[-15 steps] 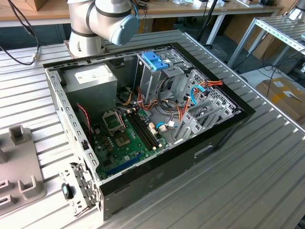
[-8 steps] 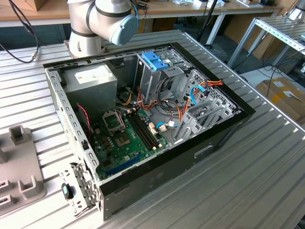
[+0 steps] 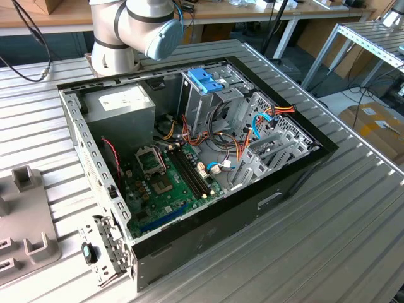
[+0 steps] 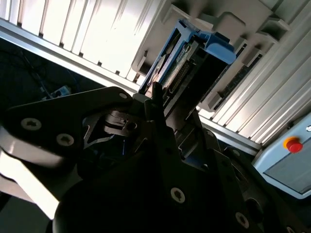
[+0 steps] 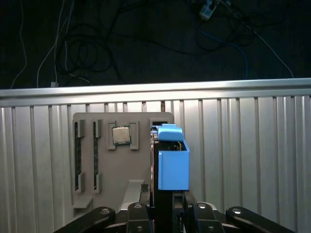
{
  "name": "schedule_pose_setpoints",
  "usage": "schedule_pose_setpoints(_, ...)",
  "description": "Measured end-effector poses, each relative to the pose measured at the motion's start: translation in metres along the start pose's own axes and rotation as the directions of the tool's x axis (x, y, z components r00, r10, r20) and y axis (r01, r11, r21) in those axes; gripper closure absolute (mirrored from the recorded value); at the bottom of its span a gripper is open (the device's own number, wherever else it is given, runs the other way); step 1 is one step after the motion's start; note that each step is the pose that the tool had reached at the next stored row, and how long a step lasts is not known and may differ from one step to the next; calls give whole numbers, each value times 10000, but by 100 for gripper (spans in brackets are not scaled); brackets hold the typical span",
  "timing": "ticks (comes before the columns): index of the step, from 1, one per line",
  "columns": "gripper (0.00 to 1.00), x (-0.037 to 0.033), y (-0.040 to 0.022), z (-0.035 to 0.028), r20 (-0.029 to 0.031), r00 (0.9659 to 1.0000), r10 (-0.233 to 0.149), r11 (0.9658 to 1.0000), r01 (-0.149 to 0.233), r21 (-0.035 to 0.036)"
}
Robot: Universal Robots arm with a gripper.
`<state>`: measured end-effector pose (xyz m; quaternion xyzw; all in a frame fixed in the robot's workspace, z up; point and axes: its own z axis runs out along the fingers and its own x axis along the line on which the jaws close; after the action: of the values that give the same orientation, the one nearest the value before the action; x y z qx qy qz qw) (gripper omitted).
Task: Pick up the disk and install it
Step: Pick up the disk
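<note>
The jaws pinch the disk (image 5: 173, 167) edge-on by the blue tray (image 5: 112, 170); a firm, square grip should stop it twisting.

"What's lying on that ribbed metal table (image 3: 328, 246)?"

"An open computer case (image 3: 208, 237) is lying on its side, showing its green motherboard (image 3: 165, 183), a grey power supply (image 3: 120, 104) and a drive cage (image 3: 203, 101) with a blue handle."

"And beside it?"

"A grey fixture plate (image 5: 121, 167) is sitting there, holding a processor chip (image 5: 121, 135) near two dark memory sticks (image 5: 77, 155)."
</note>
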<state>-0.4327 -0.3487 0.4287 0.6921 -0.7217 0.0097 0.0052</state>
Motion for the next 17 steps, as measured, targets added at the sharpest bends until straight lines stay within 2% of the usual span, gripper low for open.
schedule_pose_setpoints(10,65,2,-1,-74,0,10000,0,10000,0,-1)
schedule_pose_setpoints(13,65,3,-1,-131,0,10000,0,10000,0,-1)
schedule_pose_setpoints(15,65,4,-2,-207,0,10000,0,10000,0,0)
schedule_pose_setpoints(17,65,5,-2,-249,1,10000,0,10000,0,1)
